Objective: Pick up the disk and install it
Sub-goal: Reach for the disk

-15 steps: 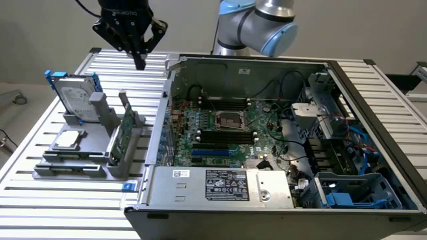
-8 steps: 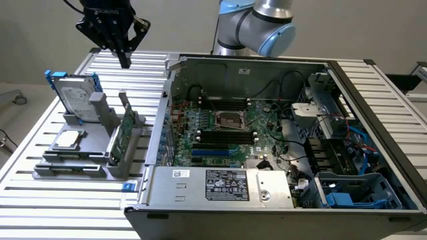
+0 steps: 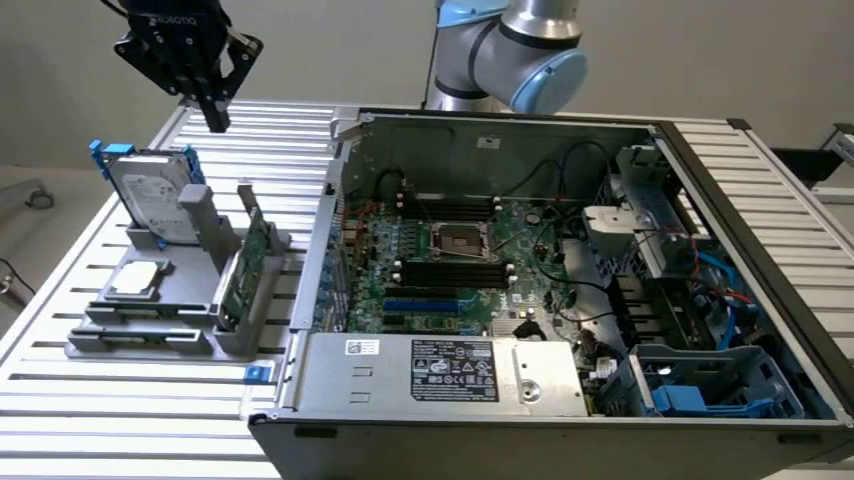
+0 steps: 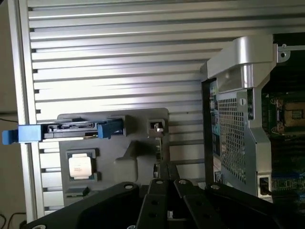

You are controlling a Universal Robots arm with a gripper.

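Exterior view puts the tool [image 3: 216,122] in the upper left of the frame, high over the desk [image 3: 134,420], its fingers drawn together on nothing. The disk [image 3: 150,195] stands on edge below it, at the left of the frame. It leans in the back slot of a grey holder [image 3: 147,335], blue rails up and labelled face showing, well apart from the tool. A silver chip [image 3: 138,281] and a green card [image 3: 238,275] share the holder. The open computer case [image 3: 400,375] fills the right of the frame.

The step in hand looks like the approach to the pick. To do it well, I judge the fingers must part before descending. The tool should line up across the disk's thin sides, clear of the holder's post, and the lift should follow the slot so the rails do not bind.

Only the exterior view shows the height gap and the disk's lean. From the wrist view the disk [image 4: 71,129] appears edge-on as a narrow dark strip between blue ends. The tool [image 4: 165,171] sits off to one side of it, a sideways offset the exterior view also shows.
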